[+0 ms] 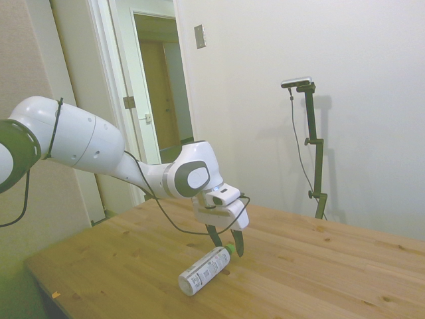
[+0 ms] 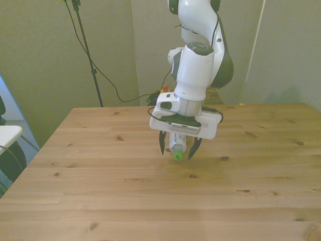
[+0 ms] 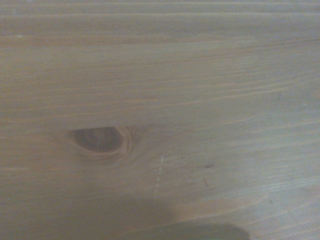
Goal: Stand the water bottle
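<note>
The water bottle [image 1: 202,268] lies on its side on the wooden table [image 1: 319,272], a small clear bottle with a white label and a green cap [image 2: 177,155]. My gripper [image 2: 177,149] is open and low over its cap end, one finger on each side of the neck. In the side view the gripper [image 1: 226,242] hangs just above the cap, and the bottle's base points toward the table's near corner. The wrist view holds only blurred wood grain with a dark knot [image 3: 97,139].
A doorway [image 1: 156,100] opens behind the table in the side view. A white chair edge [image 2: 7,133] and a dark cable [image 2: 108,80] are at the front view's left, off the table.
</note>
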`<action>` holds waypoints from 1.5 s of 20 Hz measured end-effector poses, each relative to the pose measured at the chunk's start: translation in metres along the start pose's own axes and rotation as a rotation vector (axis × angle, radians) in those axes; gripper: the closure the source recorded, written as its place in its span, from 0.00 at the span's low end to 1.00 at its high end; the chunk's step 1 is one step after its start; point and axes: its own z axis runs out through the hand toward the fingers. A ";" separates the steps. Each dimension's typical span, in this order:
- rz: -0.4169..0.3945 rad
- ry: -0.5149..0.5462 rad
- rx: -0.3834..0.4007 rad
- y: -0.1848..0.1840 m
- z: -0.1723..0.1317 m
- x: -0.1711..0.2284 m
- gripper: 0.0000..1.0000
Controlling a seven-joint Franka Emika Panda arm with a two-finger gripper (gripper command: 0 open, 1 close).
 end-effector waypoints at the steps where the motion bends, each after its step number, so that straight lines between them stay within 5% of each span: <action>1: -0.002 -0.002 -0.003 -0.001 0.003 -0.001 1.00; 30: 0.084 0.052 0.034 -0.009 0.002 0.002 1.00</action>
